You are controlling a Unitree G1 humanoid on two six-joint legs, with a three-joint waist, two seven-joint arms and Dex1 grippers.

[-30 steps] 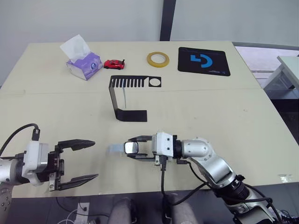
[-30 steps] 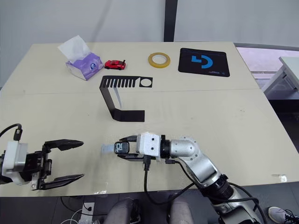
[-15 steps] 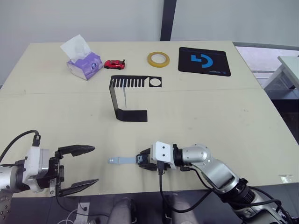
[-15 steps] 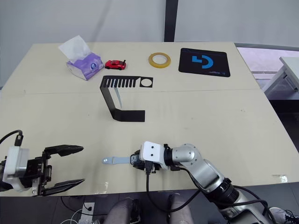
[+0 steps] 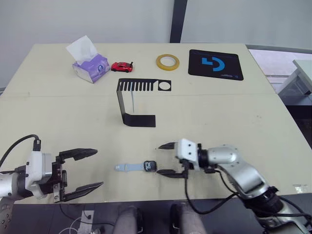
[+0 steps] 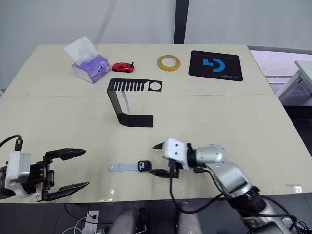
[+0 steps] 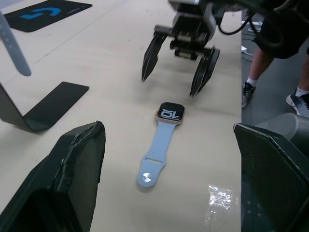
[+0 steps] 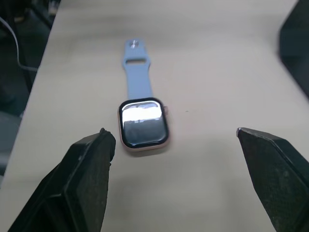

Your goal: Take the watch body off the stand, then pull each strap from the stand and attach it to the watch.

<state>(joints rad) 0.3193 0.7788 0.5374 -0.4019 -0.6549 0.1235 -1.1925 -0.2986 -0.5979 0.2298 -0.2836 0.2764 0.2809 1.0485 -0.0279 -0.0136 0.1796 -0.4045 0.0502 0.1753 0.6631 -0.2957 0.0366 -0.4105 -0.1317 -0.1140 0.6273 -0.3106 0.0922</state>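
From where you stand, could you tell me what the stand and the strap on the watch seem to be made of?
The stand looks like thin sheet metal with a matte black finish: sharp bends, cut slots and a round hole. The strap attached to the watch body looks like soft silicone or rubber, smooth pale blue, lying flat on the table; I can't be sure.

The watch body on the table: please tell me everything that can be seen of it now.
The small rounded-square watch body has a black glossy screen with white digits and a pale metallic rim. It lies flat, screen up, on the beige table, near the front edge. One pale blue strap, rubbery in look, is attached to one side and stretches toward the left pincer; the opposite side carries no strap. The right pincer stands open just beside it, not touching it.
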